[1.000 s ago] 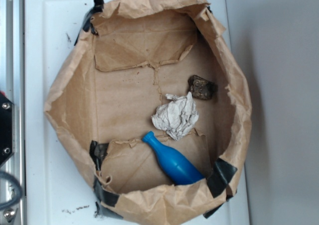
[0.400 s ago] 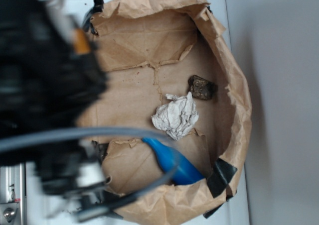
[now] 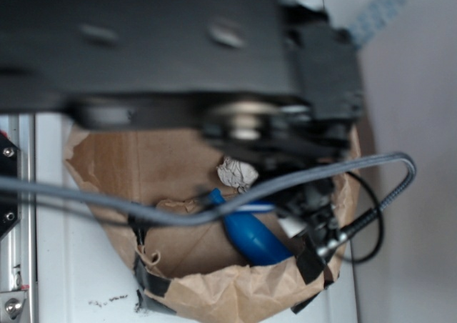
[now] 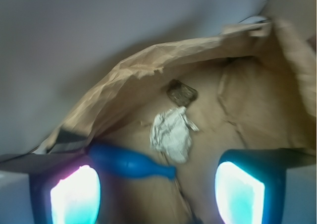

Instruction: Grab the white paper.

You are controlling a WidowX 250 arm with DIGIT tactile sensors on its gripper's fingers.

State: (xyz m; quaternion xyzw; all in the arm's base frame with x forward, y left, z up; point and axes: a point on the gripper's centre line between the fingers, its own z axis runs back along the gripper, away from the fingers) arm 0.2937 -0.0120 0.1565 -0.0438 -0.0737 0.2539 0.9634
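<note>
The white paper (image 4: 171, 136) is a small crumpled off-white ball lying on the floor of the brown paper bag (image 4: 148, 65). In the exterior view only a scrap of the paper (image 3: 236, 171) shows below the blurred black arm. My gripper (image 4: 157, 192) is open and empty, well above the bag floor, with its two glowing pads (image 4: 75, 196) spread wide. The paper lies ahead of the pads, between them and slightly beyond. In the exterior view the gripper itself is lost in the blurred arm.
A blue bottle-shaped object (image 4: 130, 162) lies just before the paper, near the left pad; it also shows in the exterior view (image 3: 251, 237). A dark brown lump (image 4: 181, 92) sits beyond the paper. The bag walls (image 3: 235, 294) ring everything. A grey cable (image 3: 214, 209) crosses the bag.
The arm has swung in from the left and now covers the upper bag and most of the paper. The paper, bottle and bag have not moved.
</note>
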